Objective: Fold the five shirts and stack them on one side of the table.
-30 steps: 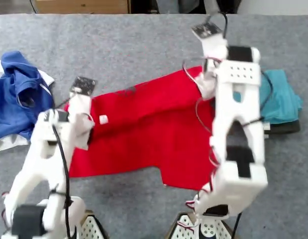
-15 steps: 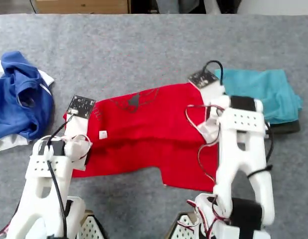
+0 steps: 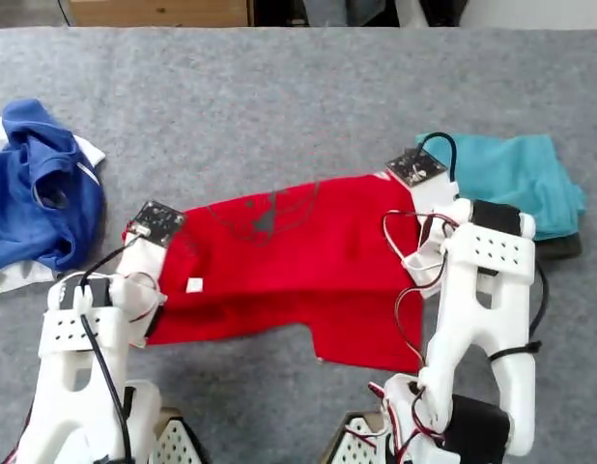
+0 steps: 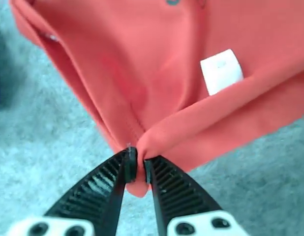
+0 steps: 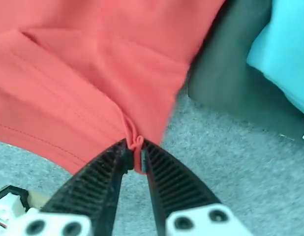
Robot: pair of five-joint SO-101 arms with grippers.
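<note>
Retreating together, left gripper [image 4: 136,166] and right gripper [image 5: 136,150] are clenching opposite ends of the red fabric shirt [image 3: 279,261], its length spanning between the jaws.

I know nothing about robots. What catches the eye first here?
A red shirt lies across the middle of the grey table, pinched at its two ends by the left gripper and the right gripper, both shut on its cloth. A crumpled blue shirt sits on the left arm's side, a folded teal shirt on the right arm's.
</note>
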